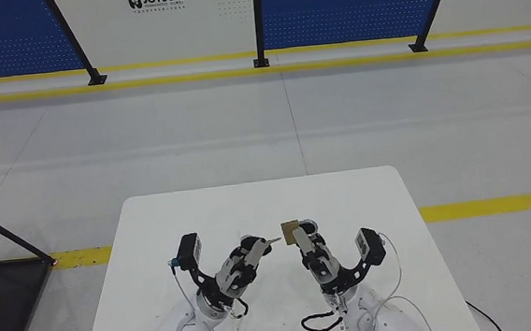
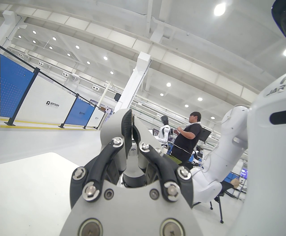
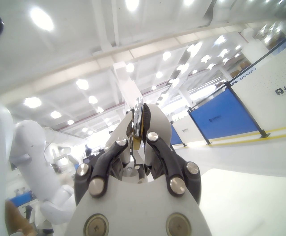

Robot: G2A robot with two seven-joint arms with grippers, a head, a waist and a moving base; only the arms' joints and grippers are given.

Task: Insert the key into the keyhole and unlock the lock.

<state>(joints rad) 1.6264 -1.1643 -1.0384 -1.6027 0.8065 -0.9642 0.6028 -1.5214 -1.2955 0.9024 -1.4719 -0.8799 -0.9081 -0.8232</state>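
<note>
Our left gripper (image 2: 132, 124) pinches the key (image 1: 272, 243) above the white table (image 1: 195, 218). Our right gripper (image 3: 140, 118) clamps the brass padlock (image 3: 137, 125), close by.

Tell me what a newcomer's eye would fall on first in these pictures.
The brass lock stands out first, pinched in the right hand above the middle of the white table. Facing it, the left hand grips the small key, whose tip points at the lock from close by and does not appear to be inserted yet.
</note>
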